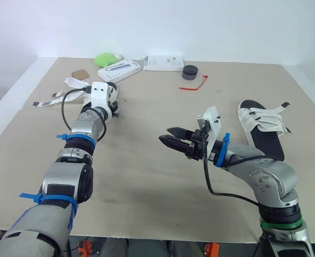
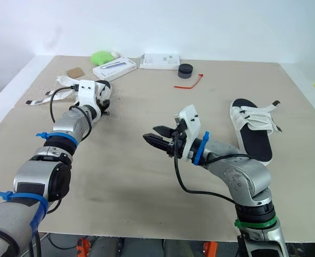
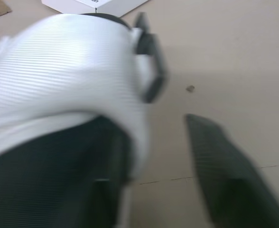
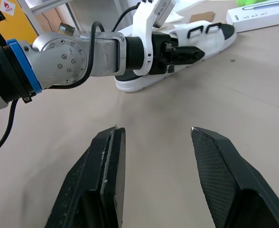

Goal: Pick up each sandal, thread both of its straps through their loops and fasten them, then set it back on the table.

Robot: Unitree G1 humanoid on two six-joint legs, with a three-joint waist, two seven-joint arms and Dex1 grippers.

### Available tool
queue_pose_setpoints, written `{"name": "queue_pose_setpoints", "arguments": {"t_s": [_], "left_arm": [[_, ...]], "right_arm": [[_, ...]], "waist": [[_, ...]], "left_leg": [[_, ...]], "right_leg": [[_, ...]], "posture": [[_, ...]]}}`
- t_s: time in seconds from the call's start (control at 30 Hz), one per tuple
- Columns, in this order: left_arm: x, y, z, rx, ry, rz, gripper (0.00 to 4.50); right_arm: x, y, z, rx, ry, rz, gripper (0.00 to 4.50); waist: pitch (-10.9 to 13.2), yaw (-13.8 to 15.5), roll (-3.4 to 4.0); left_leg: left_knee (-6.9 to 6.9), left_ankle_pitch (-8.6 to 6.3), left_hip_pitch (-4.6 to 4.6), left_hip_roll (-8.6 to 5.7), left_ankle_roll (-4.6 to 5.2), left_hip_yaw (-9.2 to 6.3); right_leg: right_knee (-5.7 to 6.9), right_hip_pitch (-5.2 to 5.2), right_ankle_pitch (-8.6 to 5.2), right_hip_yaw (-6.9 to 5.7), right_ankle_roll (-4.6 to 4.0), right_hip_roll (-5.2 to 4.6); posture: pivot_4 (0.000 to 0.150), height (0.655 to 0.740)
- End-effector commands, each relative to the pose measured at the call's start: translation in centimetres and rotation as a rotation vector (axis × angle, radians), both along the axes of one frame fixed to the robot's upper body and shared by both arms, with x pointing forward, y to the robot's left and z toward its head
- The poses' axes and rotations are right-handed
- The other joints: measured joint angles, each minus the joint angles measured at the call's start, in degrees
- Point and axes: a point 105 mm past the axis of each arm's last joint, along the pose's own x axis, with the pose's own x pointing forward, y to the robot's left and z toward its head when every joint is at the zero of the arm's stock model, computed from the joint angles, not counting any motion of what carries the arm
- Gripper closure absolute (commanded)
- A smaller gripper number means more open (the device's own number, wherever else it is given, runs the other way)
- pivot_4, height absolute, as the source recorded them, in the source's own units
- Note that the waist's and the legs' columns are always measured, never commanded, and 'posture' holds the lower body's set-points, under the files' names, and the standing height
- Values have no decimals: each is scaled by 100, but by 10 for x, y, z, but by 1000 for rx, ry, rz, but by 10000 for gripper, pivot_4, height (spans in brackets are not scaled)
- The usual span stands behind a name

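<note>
The left claw (image 4: 191,52) is stretched to the far left of the beige bench (image 1: 147,176), right over a white-soled sandal with black strap loops (image 4: 137,83) that lies flat there. The left wrist view looks closely onto its ribbed white strap, but I cannot tell whether that claw has hold of the sandal or merely hovers at it. The right claw (image 1: 164,134) hangs above bare bench near the middle, partly open and empty, and aimed toward the left arm (probably placed to take a strap once the sandal is raised). The second sandal with black footbed and white straps (image 1: 264,140) rests on the bench's right side, beside the right forearm. One strap end sticks out sideways, so it is likely unfastened. I judge the first pick-up is only starting.
</note>
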Motion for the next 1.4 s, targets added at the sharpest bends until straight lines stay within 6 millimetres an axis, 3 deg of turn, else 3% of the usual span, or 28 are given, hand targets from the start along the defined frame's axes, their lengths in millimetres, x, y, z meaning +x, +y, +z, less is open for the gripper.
{"name": "queue_pose_setpoints", "arguments": {"t_s": [0.03, 0.23, 0.43, 0.63, 0.77, 0.97, 1.07, 1.17, 1.4], "left_arm": [[0, 3, 1, 0, -19, 11, 43886], [-4, 11, -7, 41, -9, 10, 43886], [-14, -3, -11, 146, -34, -123, 43886], [-39, -17, -12, 193, -77, -330, 43886], [-74, -26, -10, 191, -101, -549, 43886], [-133, -33, -12, 237, -130, -872, 43886], [-153, -38, -13, 249, -129, -982, 43886], [-179, -48, -17, 281, -152, -1169, 43886], [-187, -63, -26, 289, -150, -1314, 43886]], "right_arm": [[-5, 2, 11, 22, -45, 18, 20765], [-9, 4, 18, 44, -84, 49, 20765], [-13, 8, 26, 64, -141, 75, 20765], [-15, 4, 52, 87, -324, 38, 20765], [-22, 0, 69, 91, -410, 37, 20765], [-28, -13, 58, 22, -382, 61, 20765], [-32, -17, 52, -14, -354, 89, 20765], [-44, -24, 31, -103, -269, 167, 20765], [-40, -39, 8, -208, -188, 167, 20765]], "waist": [[0, 0, 0], [0, -14, 0], [-1, -11, 1], [-1, -11, 2], [-1, -28, 3], [-1, -12, 3], [-1, -5, 3], [-1, 7, 3], [-1, -3, 3]], "left_leg": [[0, 0, 0, -1, 0, 0], [0, 0, 1, 0, -1, 0], [-1, 1, 1, 1, -2, 0], [-2, 3, 2, 1, -4, -1], [-2, 10, 2, 5, -16, 0], [-17, 14, 9, 10, -23, 0], [-17, 15, 9, 9, -23, 2], [-17, 17, 9, 9, -20, 2], [-16, 26, 12, 12, -5, 8]], "right_leg": [[0, 0, 0, 0, 0, 0], [0, 0, 0, 0, -1, 0], [1, 0, 1, 0, -2, 0], [3, 1, 5, 0, -10, 0], [4, -1, 6, 0, -10, 1], [5, -2, 19, 0, -43, 2], [4, -1, 17, 0, -40, 0], [3, -1, 8, 0, -25, -1], [3, -5, 9, 0, -24, 0]], "posture": [[1500, 7400], [1500, 7400], [1500, 7400], [1500, 7400], [1500, 7400], [1500, 7400], [1500, 7400], [1500, 7400], [1500, 7400]]}}
